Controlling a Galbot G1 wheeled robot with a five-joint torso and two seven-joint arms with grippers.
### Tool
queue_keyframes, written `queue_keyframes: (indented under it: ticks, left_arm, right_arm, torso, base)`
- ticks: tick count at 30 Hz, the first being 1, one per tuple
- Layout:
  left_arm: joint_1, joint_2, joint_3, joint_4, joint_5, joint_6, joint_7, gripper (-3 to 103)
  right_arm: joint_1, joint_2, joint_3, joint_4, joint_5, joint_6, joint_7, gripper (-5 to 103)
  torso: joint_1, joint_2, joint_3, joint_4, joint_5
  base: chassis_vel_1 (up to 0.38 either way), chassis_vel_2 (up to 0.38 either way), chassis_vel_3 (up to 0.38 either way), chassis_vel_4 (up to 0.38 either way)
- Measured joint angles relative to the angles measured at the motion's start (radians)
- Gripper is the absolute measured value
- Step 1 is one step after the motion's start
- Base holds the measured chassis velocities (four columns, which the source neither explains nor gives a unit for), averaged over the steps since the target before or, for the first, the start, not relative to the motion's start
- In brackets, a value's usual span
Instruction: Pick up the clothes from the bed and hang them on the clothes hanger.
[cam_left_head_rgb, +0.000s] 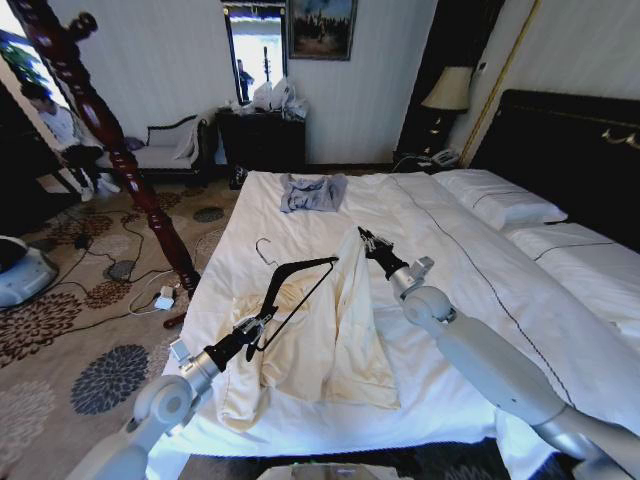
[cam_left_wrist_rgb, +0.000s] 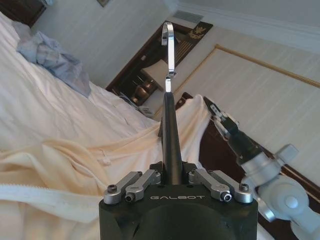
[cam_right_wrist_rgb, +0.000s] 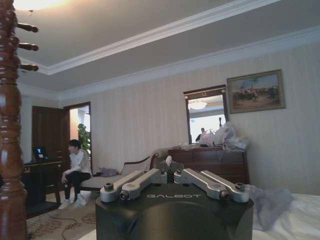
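the left gripper (cam_left_head_rgb: 256, 327) is clamped on the clothes hanger (cam_left_head_rgb: 296, 283) above the bed (cam_left_head_rgb: 470, 270). the right gripper (cam_left_head_rgb: 364, 237) pinches the clothes (cam_left_head_rgb: 335, 335) — lifting a fold.

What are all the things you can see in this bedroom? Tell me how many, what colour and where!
clothes: one, cream, on the bed, one part lifted by the right gripper
clothes hanger: one, black with a silver hook, held above the clothes
small garment: one, grey-blue, at the bed's far edge
bed: one, white duvet with a thin dark stripe, dark headboard
pillows: two, white, by the headboard
wooden post: one, dark red, left of the bed
lamp: one, cream shade, far corner
painting: one, on the far wall
left gripper: shut on the hanger's end
right gripper: pinching the clothes
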Motion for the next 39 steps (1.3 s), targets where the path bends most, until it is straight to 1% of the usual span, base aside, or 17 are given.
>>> queue_keyframes:
  ticks: [5, 9, 19, 24, 27, 29, 33, 39]
  left_arm:
    - [0.025, 0.007, 0.009, -0.023, 0.002, 0.001, 0.003, 18]
    - [0.065, 0.028, 0.005, -0.058, 0.015, 0.000, 0.010, 18]
    - [0.073, 0.052, 0.000, -0.066, 0.005, -0.001, -0.001, 18]
    - [0.057, 0.028, 0.016, -0.037, 0.005, -0.001, -0.003, 18]
    - [0.037, -0.001, 0.044, -0.005, 0.013, -0.001, -0.004, 18]
    - [0.030, -0.008, 0.049, 0.001, 0.016, -0.001, -0.004, 18]
    - [-0.023, -0.057, 0.058, 0.038, 0.003, -0.002, -0.007, 18]
    - [-0.057, -0.077, 0.071, 0.064, -0.005, -0.002, -0.009, 18]
  right_arm:
    - [0.020, 0.008, -0.008, -0.020, -0.006, 0.003, 0.000, 1]
    - [0.025, 0.010, 0.001, -0.063, -0.026, 0.004, 0.004, 1]
    - [0.018, 0.026, 0.012, -0.107, -0.043, 0.005, 0.003, 1]
    - [0.031, 0.027, 0.013, -0.079, -0.026, 0.011, 0.002, 1]
    - [0.033, 0.021, 0.020, -0.036, 0.006, 0.023, -0.008, 1]
    - [0.033, 0.019, 0.021, -0.028, 0.012, 0.026, -0.012, 1]
    - [0.013, 0.004, 0.027, 0.043, 0.046, 0.046, -0.025, 1]
    - [-0.016, -0.005, 0.028, 0.106, 0.052, 0.059, -0.037, 1]
  torso:
    - [0.000, 0.000, 0.000, -0.0001, 0.0002]
    - [0.000, 0.000, 0.000, 0.0000, 0.0002]
    - [0.000, 0.000, 0.000, -0.0001, 0.0003]
    - [0.000, 0.000, 0.000, 0.0000, -0.0001]
    - [0.000, 0.000, 0.000, 0.0000, -0.0001]
    - [0.000, 0.000, 0.000, 0.0000, 0.0000]
    - [0.000, 0.000, 0.000, -0.0003, 0.0000]
    - [0.000, 0.000, 0.000, -0.0002, 0.0000]
  base:
    - [0.000, 0.000, 0.000, 0.000]
    - [0.000, 0.000, 0.000, 0.000]
    - [0.000, 0.000, 0.000, 0.000]
    - [0.000, 0.000, 0.000, 0.000]
    - [0.000, 0.000, 0.000, 0.000]
    - [0.000, 0.000, 0.000, 0.000]
    - [0.000, 0.000, 0.000, 0.000]
    - [0.000, 0.000, 0.000, 0.000]
